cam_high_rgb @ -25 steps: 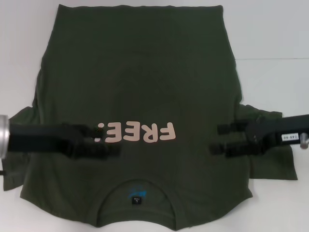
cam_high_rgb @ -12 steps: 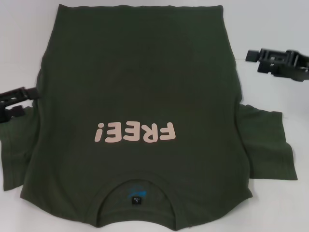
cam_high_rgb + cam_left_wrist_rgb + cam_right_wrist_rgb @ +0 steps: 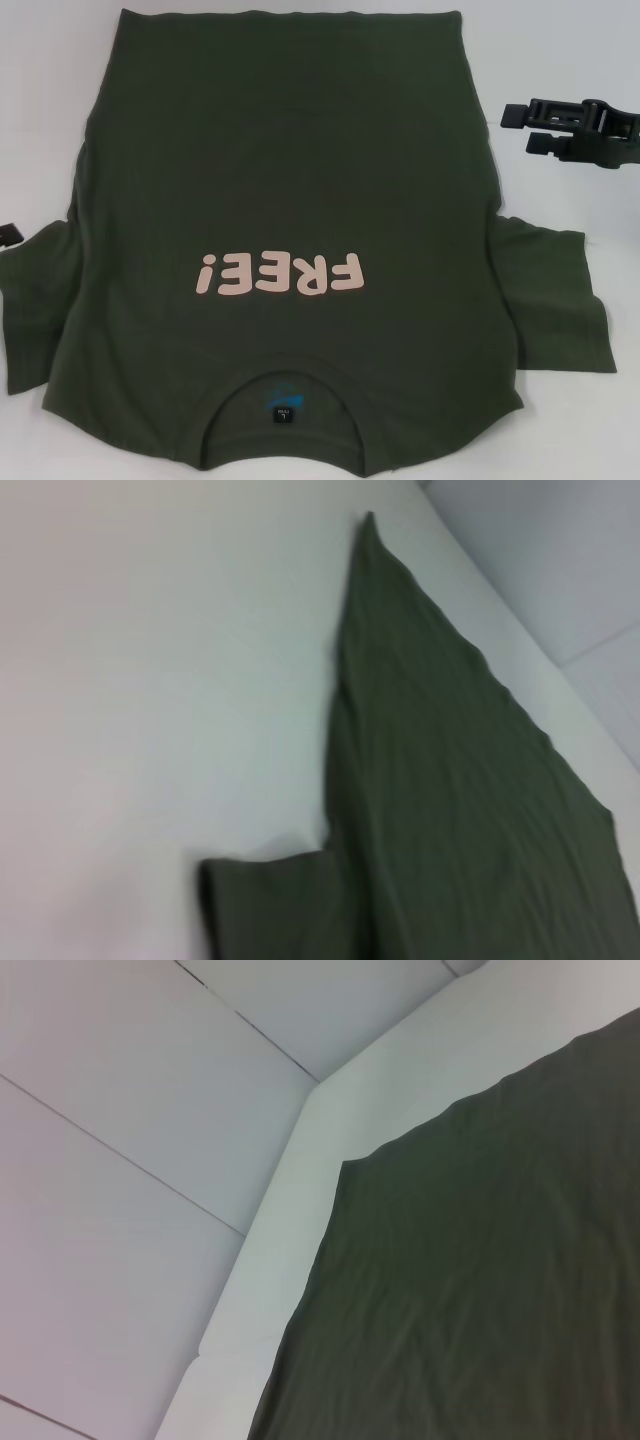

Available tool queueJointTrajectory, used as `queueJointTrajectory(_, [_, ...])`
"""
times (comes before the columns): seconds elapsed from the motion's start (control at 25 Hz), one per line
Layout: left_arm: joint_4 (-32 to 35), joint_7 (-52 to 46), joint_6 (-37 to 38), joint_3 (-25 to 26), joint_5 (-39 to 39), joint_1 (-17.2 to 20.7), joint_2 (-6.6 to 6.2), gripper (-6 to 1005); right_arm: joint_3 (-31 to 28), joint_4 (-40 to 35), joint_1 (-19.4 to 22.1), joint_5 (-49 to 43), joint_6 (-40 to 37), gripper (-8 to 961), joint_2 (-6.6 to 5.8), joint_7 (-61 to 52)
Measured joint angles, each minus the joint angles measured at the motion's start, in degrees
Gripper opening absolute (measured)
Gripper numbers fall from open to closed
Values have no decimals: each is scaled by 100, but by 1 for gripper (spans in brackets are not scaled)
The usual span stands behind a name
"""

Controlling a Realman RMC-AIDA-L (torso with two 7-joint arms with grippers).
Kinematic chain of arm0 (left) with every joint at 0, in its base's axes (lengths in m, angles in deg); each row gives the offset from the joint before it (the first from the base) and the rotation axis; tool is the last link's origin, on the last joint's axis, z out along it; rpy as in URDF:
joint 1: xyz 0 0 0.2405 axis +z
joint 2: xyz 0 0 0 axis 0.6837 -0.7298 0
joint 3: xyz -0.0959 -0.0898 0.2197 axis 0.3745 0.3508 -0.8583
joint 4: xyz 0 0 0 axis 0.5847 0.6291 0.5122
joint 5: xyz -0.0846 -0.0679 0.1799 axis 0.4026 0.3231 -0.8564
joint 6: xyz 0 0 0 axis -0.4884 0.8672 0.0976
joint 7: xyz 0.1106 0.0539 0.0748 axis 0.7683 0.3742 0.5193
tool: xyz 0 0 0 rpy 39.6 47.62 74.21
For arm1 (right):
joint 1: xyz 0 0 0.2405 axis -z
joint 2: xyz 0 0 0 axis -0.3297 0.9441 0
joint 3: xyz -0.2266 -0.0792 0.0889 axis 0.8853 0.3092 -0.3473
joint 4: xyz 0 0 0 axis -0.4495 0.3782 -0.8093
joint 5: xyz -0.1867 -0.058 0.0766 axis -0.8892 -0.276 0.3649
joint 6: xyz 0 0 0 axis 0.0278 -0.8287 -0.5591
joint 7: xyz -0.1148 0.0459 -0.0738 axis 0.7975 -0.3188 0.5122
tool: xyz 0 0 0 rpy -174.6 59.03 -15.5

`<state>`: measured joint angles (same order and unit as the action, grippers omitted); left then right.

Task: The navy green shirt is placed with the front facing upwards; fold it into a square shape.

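White surface | navy green shirt flat, print up | right tool released beside shirt's hem corner; left tool at sleeve, state unclear | risk: uneven grasps skew fold

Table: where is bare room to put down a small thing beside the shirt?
Bare table lies left of the shirt, above its left sleeve. The strip right of it is crowded by the right end effector; the left end effector barely shows.
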<state>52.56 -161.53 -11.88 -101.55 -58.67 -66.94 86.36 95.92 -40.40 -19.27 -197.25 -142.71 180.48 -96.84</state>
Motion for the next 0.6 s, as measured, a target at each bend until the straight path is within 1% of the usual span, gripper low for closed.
queueJointTrajectory(0.24, [-159,12,-244,23,-35,80,20,935,-7,29,15,-1,6,858,-19,-8])
queueJointTrajectory(0.6, [-344,64,-370,-17,-237,74,43,935,-40,29,28,0,13,858,-24,-12])
